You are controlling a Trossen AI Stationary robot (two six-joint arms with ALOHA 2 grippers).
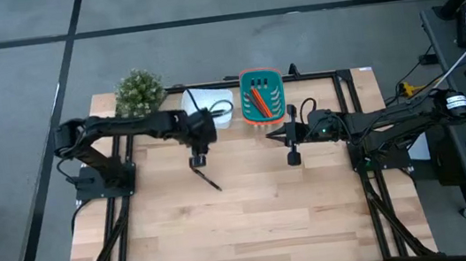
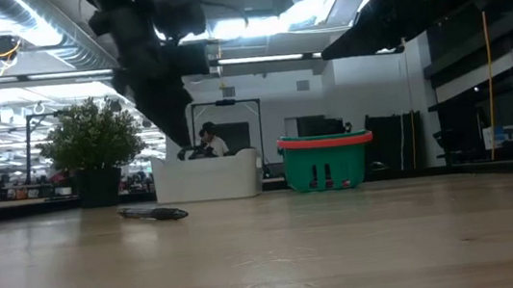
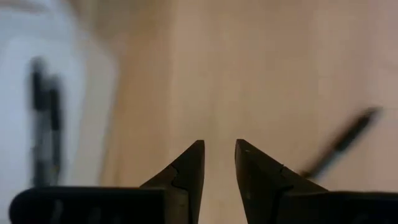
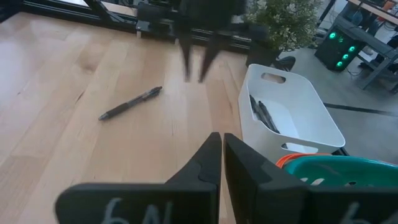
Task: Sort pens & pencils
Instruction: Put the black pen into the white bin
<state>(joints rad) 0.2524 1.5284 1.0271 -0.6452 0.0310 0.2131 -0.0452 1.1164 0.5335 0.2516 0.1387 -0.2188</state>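
Note:
One black pen [image 1: 208,181] lies flat on the wooden table, also seen in the low view [image 2: 153,213] and both wrist views [image 3: 339,146] [image 4: 130,102]. More pens [image 4: 264,115] lie inside the white bin [image 1: 210,107]. Orange-red pencils [image 1: 258,101] lie in the green basket [image 1: 262,96]. My left gripper [image 1: 198,160] [image 3: 219,155] hangs open above the table, just on the far side of the loose pen, touching nothing. My right gripper [image 1: 293,154] [image 4: 222,140] is shut and empty, near the green basket.
A potted plant [image 1: 138,92] stands at the far left corner beside the white bin [image 2: 207,177]. The green basket [image 2: 326,160] sits to the right of the bin along the far edge. Bare wood [image 1: 245,227] spreads across the near half of the table.

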